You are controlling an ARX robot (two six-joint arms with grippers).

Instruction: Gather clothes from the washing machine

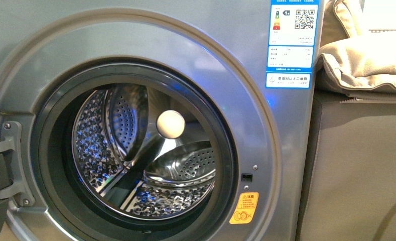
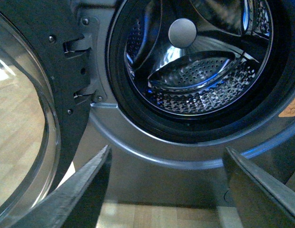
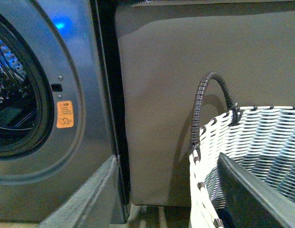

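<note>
The grey washing machine [image 1: 266, 150] fills the front view with its door open. Its perforated steel drum [image 1: 135, 165] shows no clothes; only a pale round hub [image 1: 170, 124] sits at the back. In the left wrist view the drum [image 2: 195, 80] looks bare too. My left gripper [image 2: 166, 190] is open and empty, low in front of the machine, below the opening. My right gripper [image 3: 166, 190] is open and empty, right of the machine [image 3: 43, 118], beside the woven basket [image 3: 261, 137]. Neither arm shows in the front view.
The round glass door [image 2: 24, 118] hangs open at the machine's left side. A grey-brown sofa side [image 1: 356, 165] with beige cushions [image 1: 371, 55] stands right of the machine. The basket has a dark handle [image 3: 204, 99]. The floor [image 2: 152, 216] is pale wood.
</note>
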